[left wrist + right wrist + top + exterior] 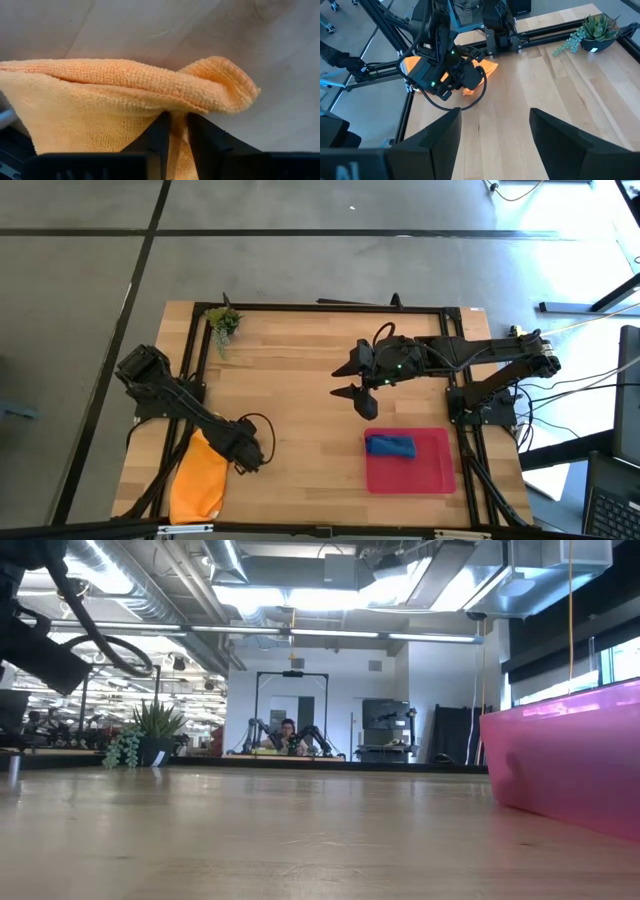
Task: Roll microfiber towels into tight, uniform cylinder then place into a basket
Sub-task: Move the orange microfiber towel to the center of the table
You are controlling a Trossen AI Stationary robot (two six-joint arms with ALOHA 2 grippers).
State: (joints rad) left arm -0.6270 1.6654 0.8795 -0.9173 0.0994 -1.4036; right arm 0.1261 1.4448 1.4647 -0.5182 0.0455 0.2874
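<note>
orange towel (196,480): partly under left arm | red tray (575,755): cut off, low view

Two black jointed arms, looped black cables, green indicator lights, flat dark pincer fingers (445,135).

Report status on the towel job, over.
Left gripper pinched on the orange towel, near table corner. Right gripper open, hovering mid-table. Blue towel rolled, in the red basket. Nothing in the way.
</note>
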